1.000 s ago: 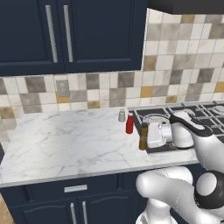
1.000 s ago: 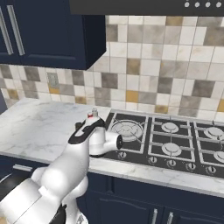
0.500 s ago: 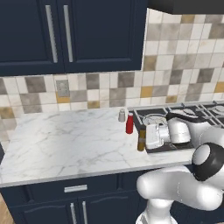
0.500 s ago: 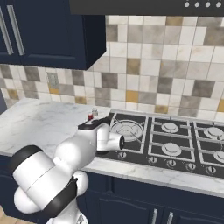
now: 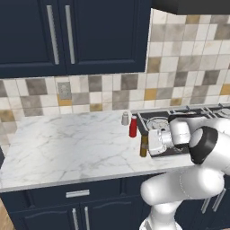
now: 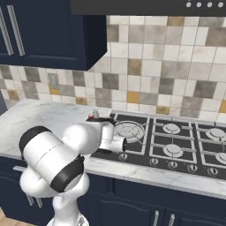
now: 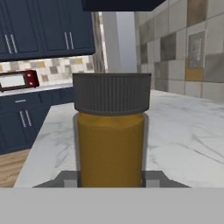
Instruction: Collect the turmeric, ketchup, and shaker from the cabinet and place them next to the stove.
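I've got my tool (image 5: 146, 144) clamped on the turmeric (image 5: 143, 146), jar upright on the marble table (image 5: 67, 143) at the stove's (image 6: 176, 141) left edge, ketchup (image 5: 133, 126) and shaker (image 5: 125, 118) just behind.

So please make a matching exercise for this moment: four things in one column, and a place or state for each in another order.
1. turmeric
2. ketchup
3. shaker
4. cabinet

a. doors closed
b. pale, nearest the tiled wall
c. between the fingers of the gripper, upright
d. red, standing free on the counter

Pairs: 1-c, 2-d, 3-b, 4-a
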{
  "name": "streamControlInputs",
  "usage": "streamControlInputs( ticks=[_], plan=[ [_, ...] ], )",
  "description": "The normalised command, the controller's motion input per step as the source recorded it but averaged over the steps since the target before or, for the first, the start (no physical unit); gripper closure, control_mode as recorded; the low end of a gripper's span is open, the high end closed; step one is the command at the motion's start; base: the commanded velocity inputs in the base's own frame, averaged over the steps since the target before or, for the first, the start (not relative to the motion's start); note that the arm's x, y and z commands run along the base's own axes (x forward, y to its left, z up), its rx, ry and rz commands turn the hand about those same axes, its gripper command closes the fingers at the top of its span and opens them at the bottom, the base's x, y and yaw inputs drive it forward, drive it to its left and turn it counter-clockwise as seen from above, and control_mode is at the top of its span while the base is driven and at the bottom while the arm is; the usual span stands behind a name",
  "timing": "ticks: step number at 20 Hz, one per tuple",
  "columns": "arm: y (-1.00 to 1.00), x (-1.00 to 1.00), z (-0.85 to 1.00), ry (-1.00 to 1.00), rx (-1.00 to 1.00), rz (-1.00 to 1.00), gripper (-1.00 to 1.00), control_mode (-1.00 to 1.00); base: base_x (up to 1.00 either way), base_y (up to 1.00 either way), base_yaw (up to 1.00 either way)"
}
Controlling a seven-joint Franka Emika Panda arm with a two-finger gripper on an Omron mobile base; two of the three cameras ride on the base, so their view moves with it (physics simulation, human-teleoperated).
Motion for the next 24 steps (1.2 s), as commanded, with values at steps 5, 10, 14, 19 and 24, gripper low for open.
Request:
streamControlInputs(
  ticks=[5, 10, 14, 19, 24],
  plan=[
    [0.00, 0.06, -0.24, 0.00, 0.00, 0.02, 1.00, -1.00, 0.00, 0.00, 0.00],
    [0.04, 0.05, -0.26, 0.00, 0.00, 0.00, 1.00, -1.00, 0.00, 0.00, 0.00],
    [0.12, 0.01, -0.29, 0.00, 0.00, 0.00, -1.00, -1.00, 0.00, 0.00, 0.00],
    [0.00, -0.13, -0.02, 0.00, 0.00, 0.00, -1.00, -1.00, 0.00, 0.00, 0.00],
    [-0.07, -0.19, 0.16, 0.00, 0.00, -0.01, -1.00, -1.00, 0.00, 0.00, 0.00]
  ],
)
